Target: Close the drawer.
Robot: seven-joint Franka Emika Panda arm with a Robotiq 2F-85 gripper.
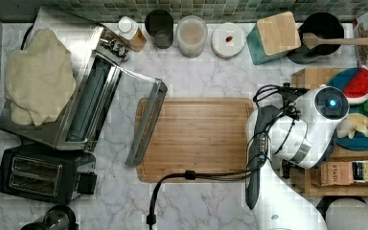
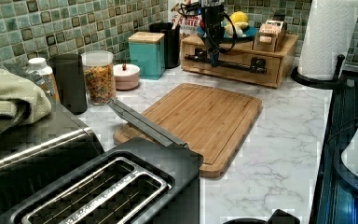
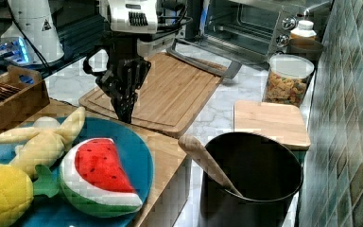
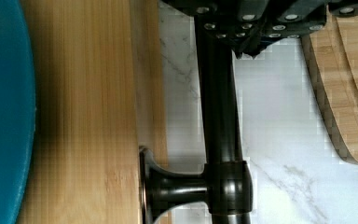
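White marble counter, green tiled wall

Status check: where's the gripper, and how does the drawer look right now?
Gripper at the black bar handle. Drawer front looks flush with the shelf unit. Cutting board lies apart on the counter.
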